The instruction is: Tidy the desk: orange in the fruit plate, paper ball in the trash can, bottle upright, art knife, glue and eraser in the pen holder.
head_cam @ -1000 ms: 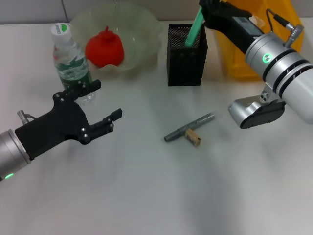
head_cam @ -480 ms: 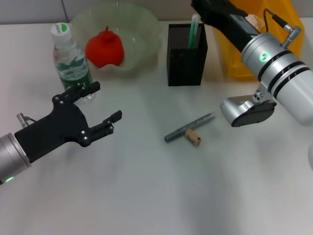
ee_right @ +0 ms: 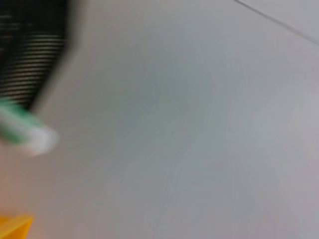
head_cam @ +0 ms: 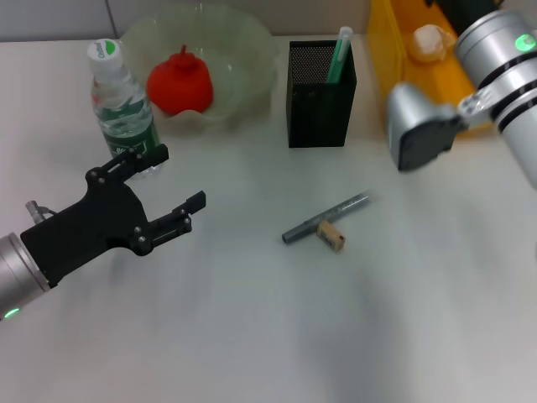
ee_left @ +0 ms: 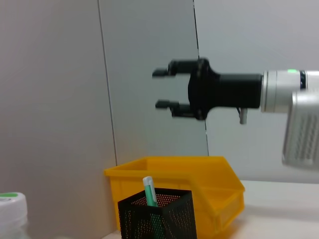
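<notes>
The orange (head_cam: 179, 81) lies in the pale-green fruit plate (head_cam: 243, 46). To its left the bottle (head_cam: 122, 105) stands upright. A green glue stick (head_cam: 340, 52) stands in the black mesh pen holder (head_cam: 321, 101). The paper ball (head_cam: 429, 39) rests in the yellow trash can (head_cam: 394, 67). On the table lie the grey art knife (head_cam: 325, 218) and, touching it, the tan eraser (head_cam: 331, 237). My left gripper (head_cam: 180, 175) hovers open just in front of the bottle. In the left wrist view my right gripper (ee_left: 162, 88) hangs open and empty, high above the trash can (ee_left: 219, 194).
The right arm's silver forearm (head_cam: 503, 59) crosses the far right corner over the trash can. White table surface spreads around the art knife and eraser. The right wrist view shows a blurred edge of the pen holder (ee_right: 30, 50) and the glue stick (ee_right: 20, 129).
My right gripper let go of the green glue stick, which now stands in the pen holder, and the arm rose up and back to the right. The left arm barely moved.
</notes>
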